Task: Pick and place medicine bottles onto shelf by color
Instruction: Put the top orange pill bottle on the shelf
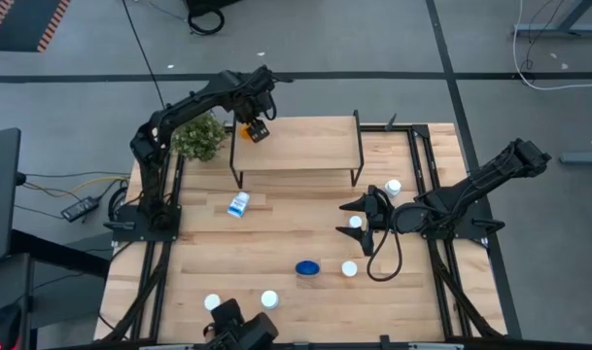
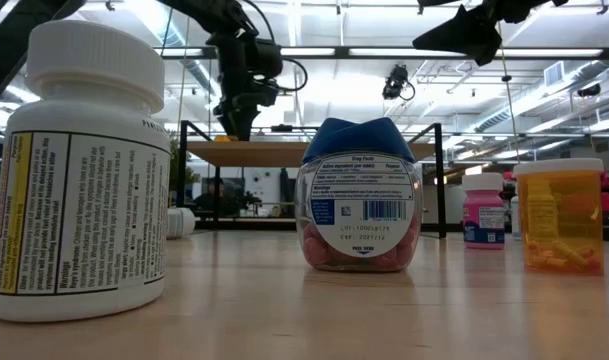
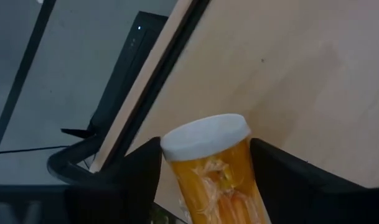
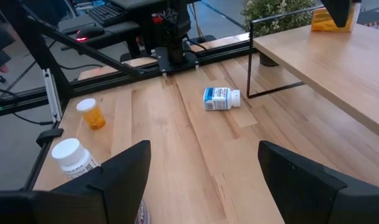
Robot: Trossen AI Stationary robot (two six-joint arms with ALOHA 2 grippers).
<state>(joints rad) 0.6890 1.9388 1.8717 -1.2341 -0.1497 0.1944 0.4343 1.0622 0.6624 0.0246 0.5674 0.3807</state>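
My left gripper (image 1: pixel 254 126) is closing around an orange, white-capped medicine bottle (image 3: pixel 211 168) over the far left corner of the light-wood shelf (image 1: pixel 296 148). I cannot tell whether the bottle touches the board. My right gripper (image 1: pixel 362 224) is open and empty, raised above the table's right half over a white-capped bottle (image 1: pixel 355 223). A bluish-white bottle (image 1: pixel 238 204) lies on its side in front of the shelf. A blue-lidded jar (image 2: pixel 359 195), a pink bottle (image 2: pixel 482 210) and an orange bottle (image 2: pixel 559 215) stand on the table. My left gripper has the bottle's orange body (image 3: pixel 239 180), just behind the white cap (image 3: pixel 205 137), between its two fingers (image 3: pixel 139 171). The bottle lies on its side across the fingers. The arm comes slanting down from the table's left.
A green potted plant (image 1: pixel 200 136) stands just left of the shelf. Another white-capped bottle (image 1: pixel 393 186) stands right of the shelf, one (image 1: pixel 349 268) beside the blue jar, and two (image 1: pixel 212 303) (image 1: pixel 269 299) near the front edge. A large white bottle (image 2: pixel 79 170) is close to the low camera.
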